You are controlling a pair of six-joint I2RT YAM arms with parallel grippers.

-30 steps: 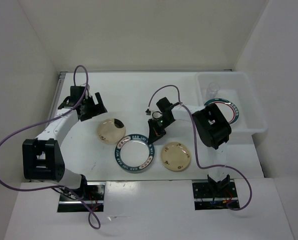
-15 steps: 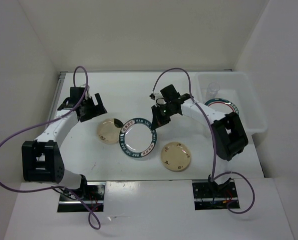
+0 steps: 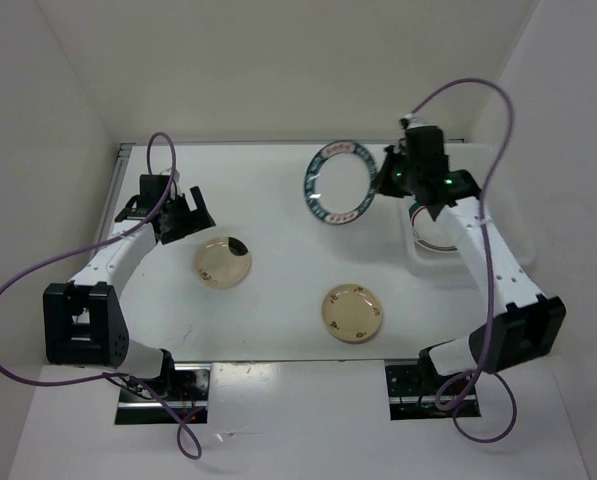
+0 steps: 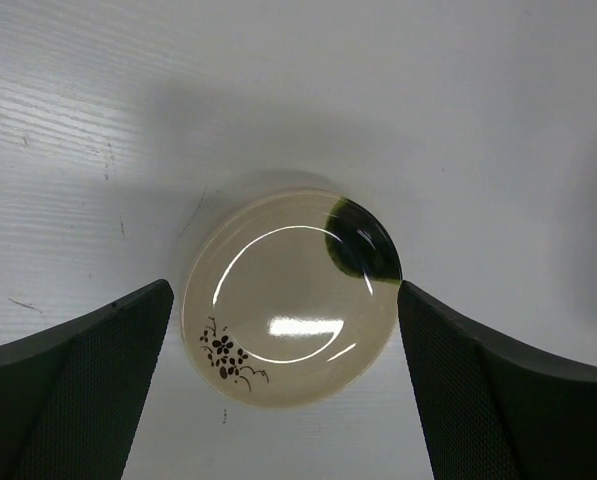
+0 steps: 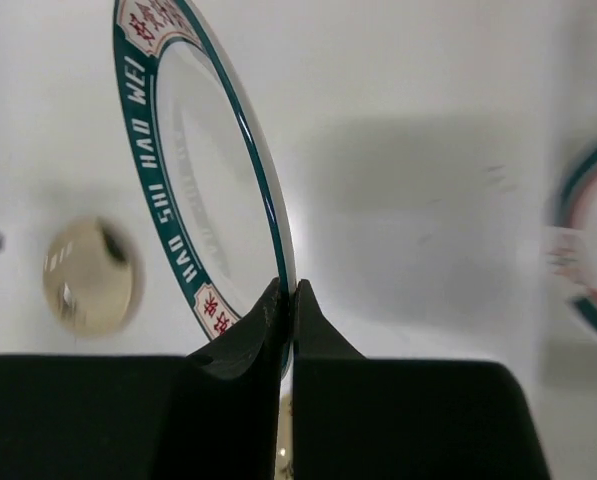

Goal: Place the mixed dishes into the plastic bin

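Observation:
My right gripper (image 3: 383, 180) is shut on the rim of a white plate with a dark teal lettered rim (image 3: 340, 182), held tilted in the air just left of the plastic bin (image 3: 481, 155). In the right wrist view the fingers pinch this plate (image 5: 208, 180) edge-on at the gripper (image 5: 286, 290). A second teal-rimmed plate (image 3: 433, 236) lies in the bin. My left gripper (image 3: 191, 218) is open and empty, its fingers straddling a cream flower-marked plate (image 4: 290, 300) from above. That plate (image 3: 223, 262) lies on the table. The clear cup is out of sight.
A second cream flower-marked plate (image 3: 352, 312) lies on the table front of centre. White walls close the table at back, left and right. The right arm's purple cable (image 3: 478, 90) arcs above the bin.
My right gripper has lifted the teal-rimmed plate from the middle of the table and carried it back and right to beside the bin. The left arm has stayed put.

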